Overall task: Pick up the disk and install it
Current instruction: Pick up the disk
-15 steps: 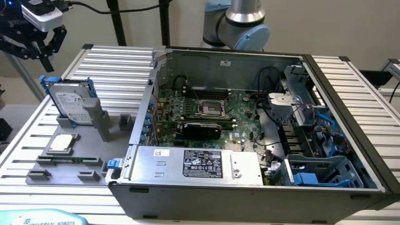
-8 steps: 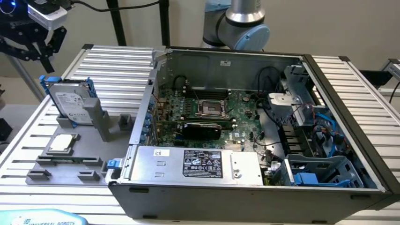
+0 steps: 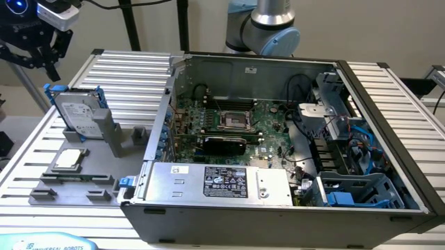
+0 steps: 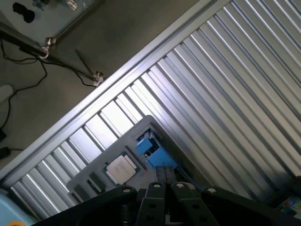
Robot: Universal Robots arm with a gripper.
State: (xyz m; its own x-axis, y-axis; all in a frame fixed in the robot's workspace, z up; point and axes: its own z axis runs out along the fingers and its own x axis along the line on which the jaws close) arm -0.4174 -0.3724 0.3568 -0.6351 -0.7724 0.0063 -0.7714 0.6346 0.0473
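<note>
The gripper (image 3: 33, 52) hung over the far corner of the table (image 3: 132, 73), at the exterior view's left, above the disk (image 3: 78, 112) and clear of it. In the wrist view its fingers (image 4: 160, 175) lay closed against each other with nothing between them. The disk stood on edge, tilted, in a grey holder (image 3: 104, 130) on the table, with the blue carrier framing it. A chip (image 3: 70, 159) lay flat on the holder, nearer than the disk. The open computer case (image 3: 278, 208) stood just beside the holder, at the exterior view's right.
</note>
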